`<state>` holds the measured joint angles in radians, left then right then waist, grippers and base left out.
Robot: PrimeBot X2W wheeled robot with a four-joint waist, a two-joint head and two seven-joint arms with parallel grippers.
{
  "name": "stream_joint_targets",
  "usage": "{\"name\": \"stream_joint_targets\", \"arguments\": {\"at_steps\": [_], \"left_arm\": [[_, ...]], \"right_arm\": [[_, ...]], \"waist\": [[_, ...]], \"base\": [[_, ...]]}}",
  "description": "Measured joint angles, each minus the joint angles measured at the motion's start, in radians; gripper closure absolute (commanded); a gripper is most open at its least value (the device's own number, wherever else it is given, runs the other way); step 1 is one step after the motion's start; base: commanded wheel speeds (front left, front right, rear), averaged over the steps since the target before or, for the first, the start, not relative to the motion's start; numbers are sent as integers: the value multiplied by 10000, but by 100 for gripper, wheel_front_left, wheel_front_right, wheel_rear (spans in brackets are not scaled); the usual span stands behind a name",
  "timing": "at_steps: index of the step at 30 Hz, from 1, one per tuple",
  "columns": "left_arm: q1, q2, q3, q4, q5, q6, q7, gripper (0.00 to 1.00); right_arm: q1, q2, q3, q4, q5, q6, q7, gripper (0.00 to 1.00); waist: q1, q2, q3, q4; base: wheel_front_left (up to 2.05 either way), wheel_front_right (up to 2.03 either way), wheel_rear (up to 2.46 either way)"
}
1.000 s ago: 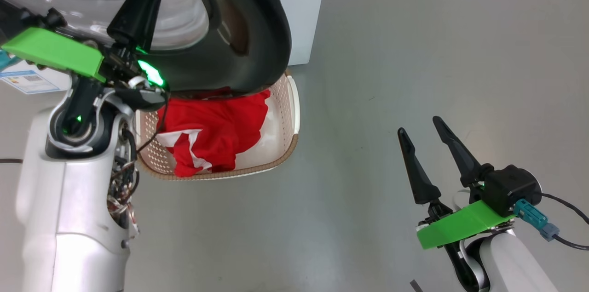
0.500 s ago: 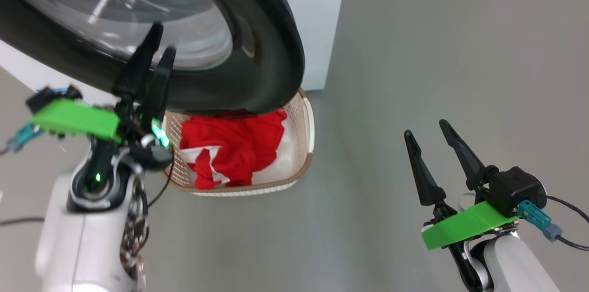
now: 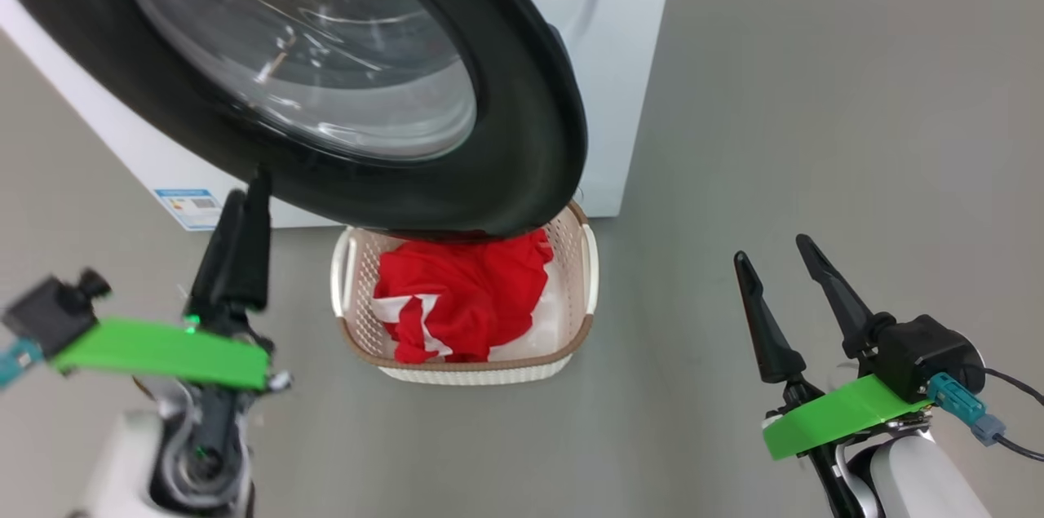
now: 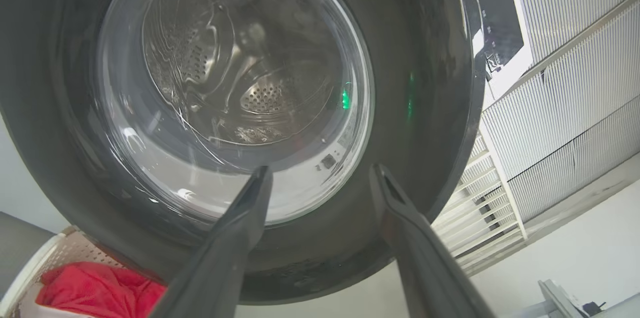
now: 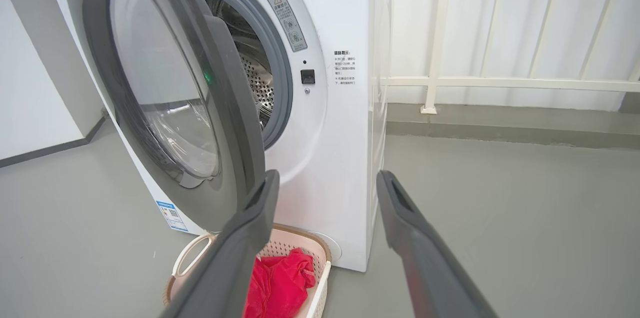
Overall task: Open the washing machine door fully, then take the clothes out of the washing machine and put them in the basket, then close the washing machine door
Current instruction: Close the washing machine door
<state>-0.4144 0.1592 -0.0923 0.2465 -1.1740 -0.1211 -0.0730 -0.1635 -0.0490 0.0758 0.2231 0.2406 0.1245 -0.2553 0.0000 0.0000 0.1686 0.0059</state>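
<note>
Grey floor (image 3: 734, 135) before the washing machine (image 3: 620, 53). At left, the left gripper (image 3: 248, 188), fingers spread and empty, points up at the lower rim of the washing machine door (image 3: 506, 94), which stands ajar above the basket (image 3: 587, 265). The clothes (image 3: 465, 298) lie heaped in the basket, at the machine's foot. At right, the right gripper (image 3: 772, 247) hangs spread, empty, well apart. Remaining step, as judged: closing. Press on the black rim near the free edge, not the glass, and follow the swing until it latches.

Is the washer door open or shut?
Open. The door stands swung away from the washer, and the grey gasket shows behind it.
</note>
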Motion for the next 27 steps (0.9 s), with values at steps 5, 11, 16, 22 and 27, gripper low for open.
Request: {"name": "stream_joint_targets", "arguments": {"at_steps": [5,11,16,22,27], "left_arm": [[700,255,-533,-408,2023,-2,-1342,0],[1362,347,-491,-828,4719,826,-1785,0],[2137,155,-144,-1229,6337,1032,-1797,0],[3003,4,184,-1448,7687,1026,-1797,0],[3579,-163,468,-1465,8389,988,-1797,0]], "right_arm": [[2,4,-221,-157,-157,0,0,0],[106,4,-529,-414,-533,0,0,0],[425,12,-709,-616,-662,2,0,0],[883,23,-976,-922,-675,0,0,0],[1332,33,-1174,-1133,-662,2,0,0]], "waist": [[0,0,-249,202],[0,0,-500,275],[0,0,-726,200],[0,0,-1079,93],[0,0,-1388,39]], "base": [[0,0,0],[0,0,0],[0,0,0],[0,0,0],[0,0,0]]}}
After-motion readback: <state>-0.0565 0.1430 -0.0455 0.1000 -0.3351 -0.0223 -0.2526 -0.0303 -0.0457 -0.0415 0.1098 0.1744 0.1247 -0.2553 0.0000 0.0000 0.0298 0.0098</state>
